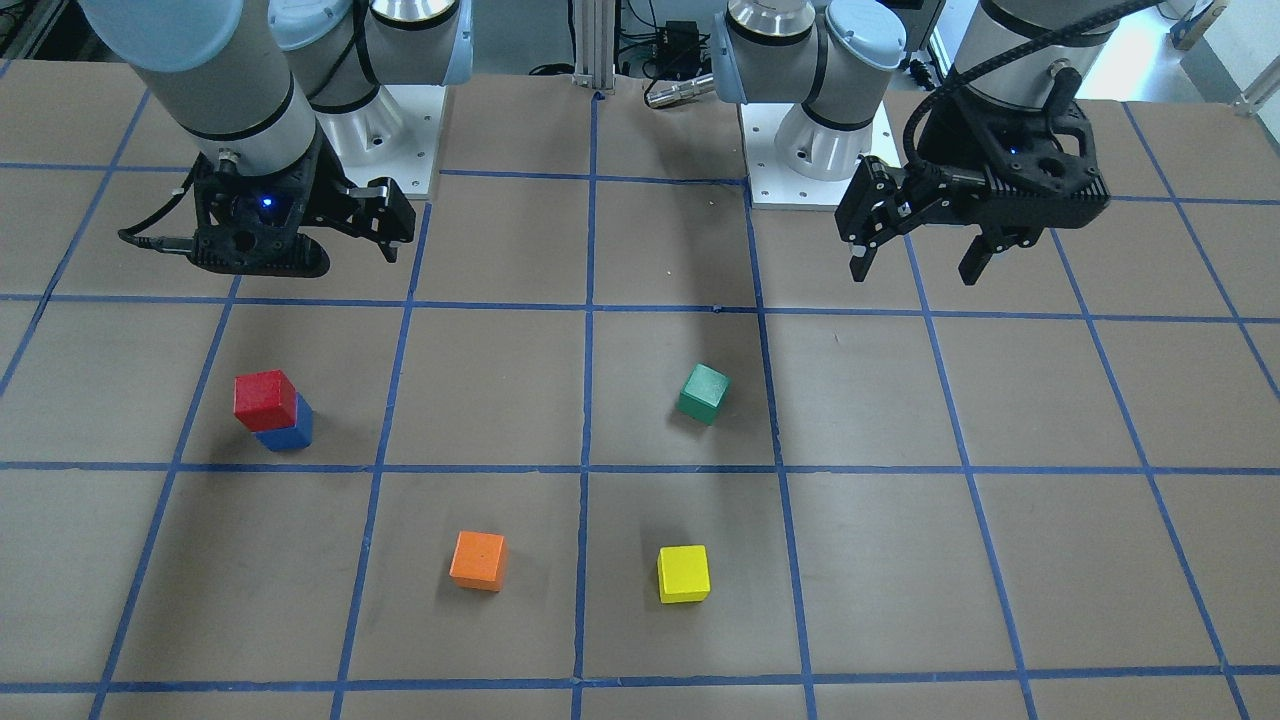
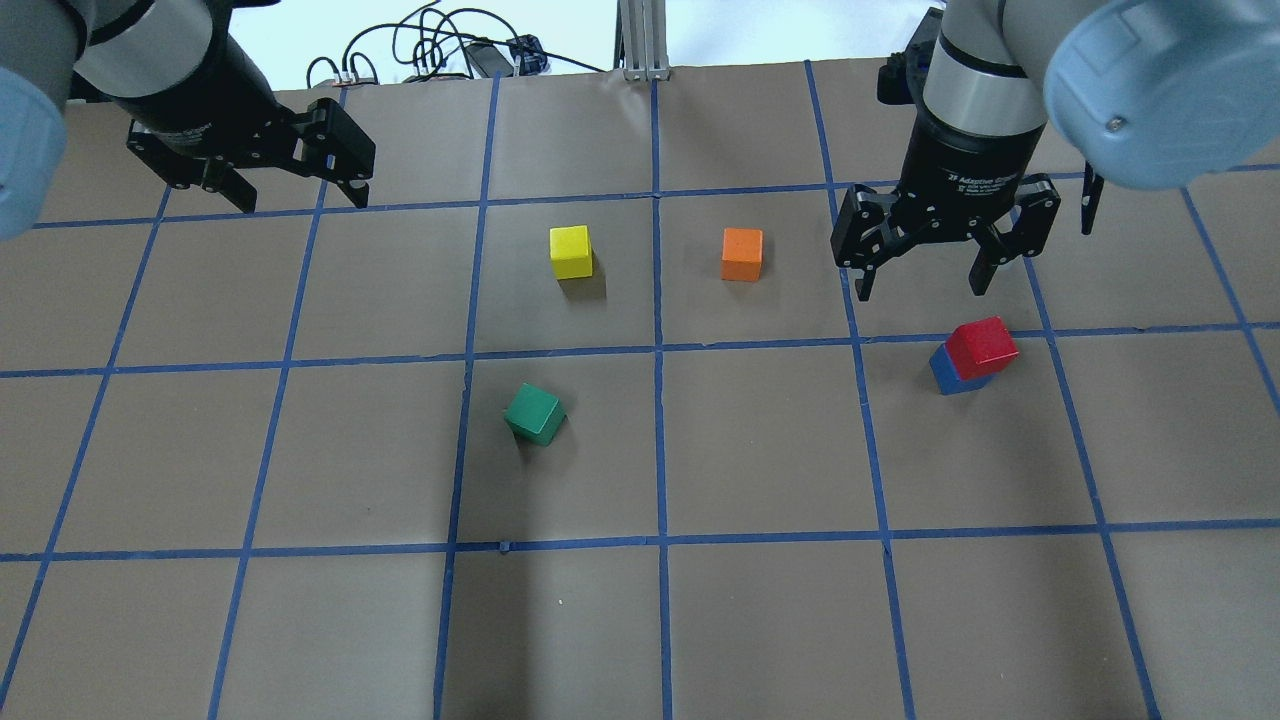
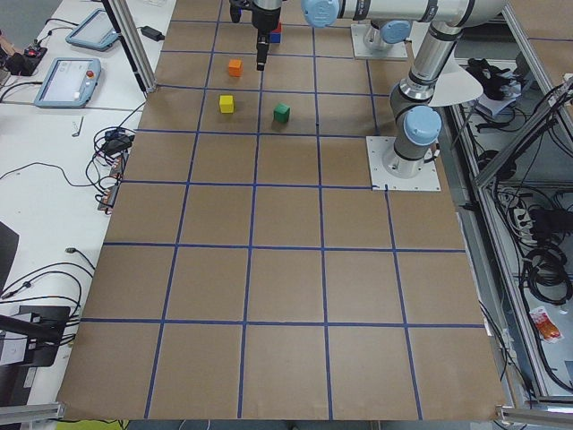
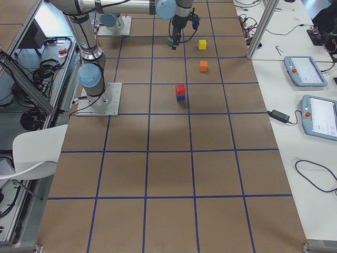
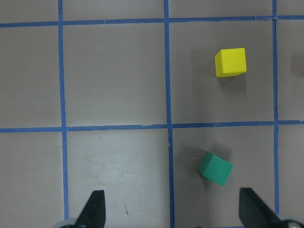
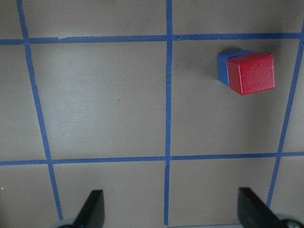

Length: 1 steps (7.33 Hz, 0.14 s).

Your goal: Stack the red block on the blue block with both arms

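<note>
The red block (image 2: 982,345) rests atop the blue block (image 2: 948,377) — seemingly done — so the right gripper (image 2: 922,285) near it and the left gripper (image 2: 298,200) far off hang spread, empty.

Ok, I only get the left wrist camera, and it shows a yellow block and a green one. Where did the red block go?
Observer: The red block sits on top of the blue block, over on the robot's right side.
Operator: Is a hand holding it?
Observer: No. The right gripper hangs apart from it, with its fingers open.
Operator: Are there more blocks I can't see?
Observer: One more, an orange block. It is to the right of the yellow block and not touching it.
</note>
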{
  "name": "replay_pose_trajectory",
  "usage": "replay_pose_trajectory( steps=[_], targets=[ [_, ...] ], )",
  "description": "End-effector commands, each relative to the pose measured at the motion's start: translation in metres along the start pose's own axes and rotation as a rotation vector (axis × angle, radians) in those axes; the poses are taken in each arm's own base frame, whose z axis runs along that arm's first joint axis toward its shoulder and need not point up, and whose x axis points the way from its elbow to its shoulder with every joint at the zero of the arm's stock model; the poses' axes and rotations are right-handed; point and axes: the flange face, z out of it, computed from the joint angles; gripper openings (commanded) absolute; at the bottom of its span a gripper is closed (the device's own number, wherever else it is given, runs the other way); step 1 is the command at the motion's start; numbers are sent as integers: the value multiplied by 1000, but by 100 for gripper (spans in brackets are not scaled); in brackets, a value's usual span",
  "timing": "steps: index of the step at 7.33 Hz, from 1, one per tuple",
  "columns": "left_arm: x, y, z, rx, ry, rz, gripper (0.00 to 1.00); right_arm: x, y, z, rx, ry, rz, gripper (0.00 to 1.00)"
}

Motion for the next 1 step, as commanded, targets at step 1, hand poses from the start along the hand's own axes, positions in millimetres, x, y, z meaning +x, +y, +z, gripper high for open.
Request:
replay_pose_trajectory(
  steps=[1],
  targets=[
    [0,0,1,-4,1,1,100,0,0,2,-4,1,-3,100]
  ],
)
